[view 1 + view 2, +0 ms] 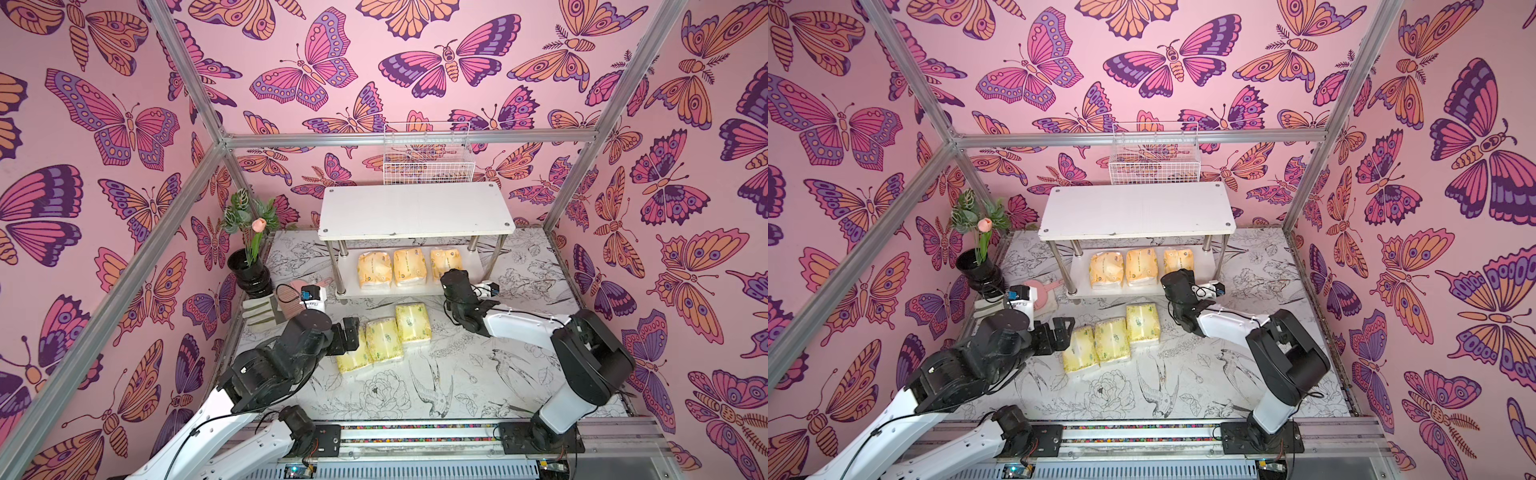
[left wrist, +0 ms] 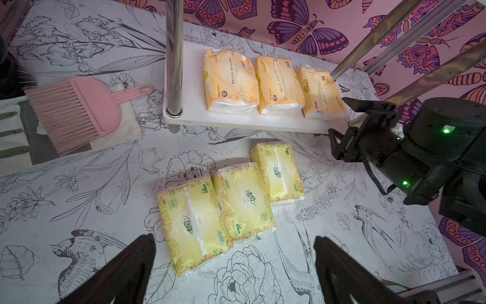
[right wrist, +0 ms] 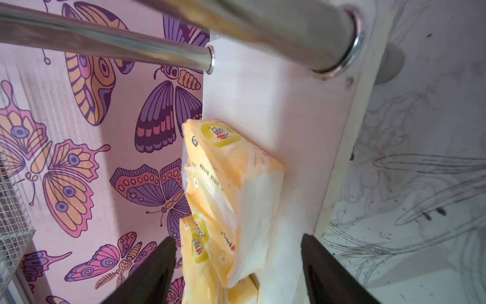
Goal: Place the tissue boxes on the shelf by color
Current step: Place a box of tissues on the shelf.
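Note:
Three orange tissue boxes (image 1: 375, 269) (image 1: 409, 267) (image 1: 444, 259) lie in a row on the lower board of the white shelf (image 1: 415, 210). In front of it, three yellow-green tissue boxes (image 1: 353, 357) (image 1: 383, 338) (image 1: 412, 322) lie side by side on the table. My right gripper (image 3: 236, 238) is at the shelf's right end. It is open, its fingers standing wide on either side of the rightmost orange box (image 3: 231, 168) without touching it. My left gripper (image 2: 233, 244) hangs open just left of the nearest yellow-green box (image 2: 192, 226), holding nothing.
A pink brush (image 2: 79, 110) lies on a folded cloth (image 1: 259, 313) left of the shelf, next to a black vase (image 1: 249, 270) with flowers. A white wire basket (image 1: 428, 162) hangs on the back wall above the shelf. Chrome posts (image 3: 302, 29) stand close to my right gripper.

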You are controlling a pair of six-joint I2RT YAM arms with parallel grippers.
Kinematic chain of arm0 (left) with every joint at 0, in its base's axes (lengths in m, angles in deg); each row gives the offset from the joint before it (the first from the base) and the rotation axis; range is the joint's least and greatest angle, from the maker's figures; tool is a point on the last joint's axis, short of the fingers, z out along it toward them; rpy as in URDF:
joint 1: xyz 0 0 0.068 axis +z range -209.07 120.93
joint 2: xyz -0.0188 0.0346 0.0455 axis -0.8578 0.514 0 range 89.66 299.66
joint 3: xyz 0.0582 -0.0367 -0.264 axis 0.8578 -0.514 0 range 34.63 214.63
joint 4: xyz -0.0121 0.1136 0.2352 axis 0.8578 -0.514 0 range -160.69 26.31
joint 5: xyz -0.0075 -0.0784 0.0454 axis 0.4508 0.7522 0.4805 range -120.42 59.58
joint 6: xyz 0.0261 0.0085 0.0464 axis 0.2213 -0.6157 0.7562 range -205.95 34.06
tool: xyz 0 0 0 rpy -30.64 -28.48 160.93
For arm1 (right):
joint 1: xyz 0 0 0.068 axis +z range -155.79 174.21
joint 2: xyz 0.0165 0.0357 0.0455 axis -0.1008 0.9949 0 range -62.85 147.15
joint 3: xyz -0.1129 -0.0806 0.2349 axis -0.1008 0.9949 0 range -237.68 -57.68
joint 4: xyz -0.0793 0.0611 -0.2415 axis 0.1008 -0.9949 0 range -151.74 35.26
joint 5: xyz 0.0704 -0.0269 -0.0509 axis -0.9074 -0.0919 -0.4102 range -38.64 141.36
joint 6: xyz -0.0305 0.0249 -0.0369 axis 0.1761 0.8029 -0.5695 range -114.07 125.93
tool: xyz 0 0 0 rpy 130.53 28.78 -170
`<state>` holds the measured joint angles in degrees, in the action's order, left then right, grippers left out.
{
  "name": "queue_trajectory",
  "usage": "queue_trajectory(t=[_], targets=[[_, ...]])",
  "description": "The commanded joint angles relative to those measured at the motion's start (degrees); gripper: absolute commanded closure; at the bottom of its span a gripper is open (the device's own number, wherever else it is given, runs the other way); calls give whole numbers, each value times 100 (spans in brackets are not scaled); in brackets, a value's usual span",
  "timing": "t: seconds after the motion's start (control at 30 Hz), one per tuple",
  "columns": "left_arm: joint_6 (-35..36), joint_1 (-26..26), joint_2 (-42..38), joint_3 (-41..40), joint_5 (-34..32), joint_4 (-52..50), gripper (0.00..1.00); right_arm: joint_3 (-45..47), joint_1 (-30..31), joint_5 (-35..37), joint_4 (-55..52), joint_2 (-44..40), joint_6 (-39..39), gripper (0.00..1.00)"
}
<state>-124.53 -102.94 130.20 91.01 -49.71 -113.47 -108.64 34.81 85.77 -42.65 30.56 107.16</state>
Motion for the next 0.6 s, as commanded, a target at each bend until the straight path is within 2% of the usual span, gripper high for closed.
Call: queue_trajectory(t=[0.0, 0.1, 0.23, 0.4, 0.57], targets=[[85, 28, -71, 53, 47, -119, 0, 116, -27, -278, -525, -576, -624, 22], [140, 28, -150, 42, 58, -127, 0, 303, -27, -526, -747, -955, -948, 21], [224, 35, -205, 35, 189, -171, 0, 373, -26, -987, -1338, -1370, -1832, 20], [230, 30, -80, -142, 661, -216, 0, 669, -33, -1712, -2088, -1752, -2735, 19], [92, 28, 179, -567, 1206, -64, 0, 1419, -28, -2323, -2226, -2255, -3547, 19]])
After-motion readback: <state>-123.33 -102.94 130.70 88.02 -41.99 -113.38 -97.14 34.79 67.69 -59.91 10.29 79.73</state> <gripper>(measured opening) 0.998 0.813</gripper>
